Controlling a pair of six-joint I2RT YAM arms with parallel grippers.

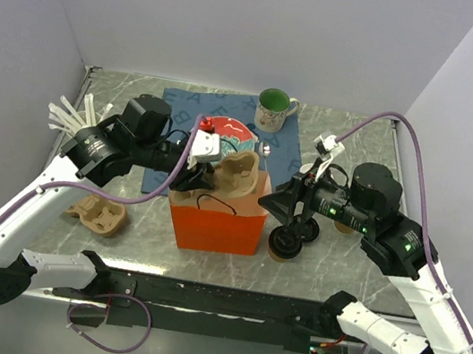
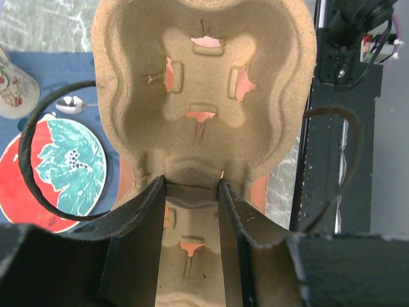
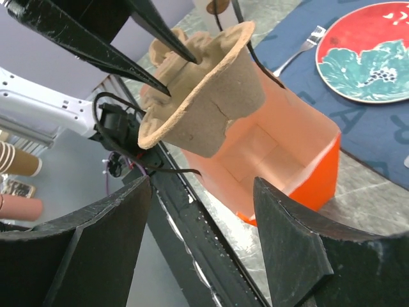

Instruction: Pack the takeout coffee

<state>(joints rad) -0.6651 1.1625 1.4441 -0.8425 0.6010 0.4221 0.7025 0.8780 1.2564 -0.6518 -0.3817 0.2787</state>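
1. Far left, a spare pulp carrier (image 1: 101, 214) lies on the table. Only the overhead camera catches it.
2. My left arm rises from its near-left base, elbow out to the left, with the forearm crossing right toward the middle. My left gripper (image 2: 192, 185) is clamped on the centre ridge of the cup carrier (image 2: 204, 83). My left wrist camera shows both fingers pinching that ridge between two wells. The overhead view shows only the carrier hanging tilted.
3. The orange bag (image 1: 216, 219) stands open under the carrier. My right wrist camera looks down inside the bag to its floor and shows the carrier above the rim.
4. Behind the bag, a red and teal plate (image 1: 226, 128) sits on a blue cloth (image 1: 177, 99). The left wrist view adds a spoon (image 2: 67, 105) beside the plate, and the right wrist view adds a fork (image 3: 300, 51). A green mug (image 1: 274, 106) stands farther back.
5. The takeout coffee (image 1: 284, 245) stands on the table just right of the bag, black lid on. It shows in the overhead view alone.
6. My right arm bends in from the right, wrist above the coffee. My right gripper (image 3: 201, 185) faces the bag, jaws spread wide with nothing between them. It does not touch the cup.
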